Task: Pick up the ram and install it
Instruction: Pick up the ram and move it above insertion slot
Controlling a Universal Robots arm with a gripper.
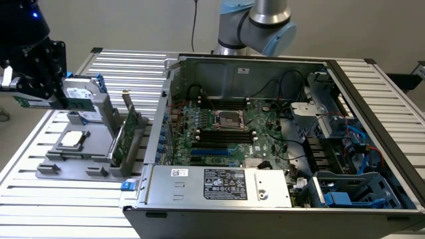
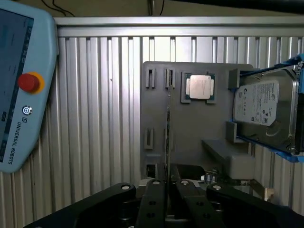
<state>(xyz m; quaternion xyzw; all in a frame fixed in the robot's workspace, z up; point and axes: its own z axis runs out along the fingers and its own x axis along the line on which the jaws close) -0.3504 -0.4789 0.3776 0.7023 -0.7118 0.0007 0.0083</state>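
Two cameras divide the scene between them. At the upper left of the exterior view the black gripper [image 1: 48, 101] hangs above the far end of a grey fixture tray [image 1: 73, 160], pinching the ram [image 1: 77, 105], whose green length sticks out level on either side, clear of the tray. That view also takes in the open computer case [image 1: 232, 74] across the centre and right, its motherboard [image 1: 265, 144] facing up with black slots [image 1: 229, 134] beside the processor socket [image 1: 230, 119], and the arm's pale-blue joint [image 1: 265, 27] at the top edge. The wrist view looks down the gripper [image 2: 167, 184]: the ram [image 2: 167, 137] appears edge-on as a thin dark line running out from between the fingers [image 2: 154, 202], over the tray [image 2: 199, 128]. It brings in a teach pendant [image 2: 19, 85] with a red button [image 2: 28, 81], a square silver processor [image 2: 200, 87] in its recess and a hard drive [image 2: 266, 111] in a blue frame. An upright expansion card [image 1: 126, 134] stands between the gripper and the case wall. Bare slatted aluminium table [image 1: 59, 209] lies open around the tray, and a plain grey wall [image 1: 133, 25] closes the back.
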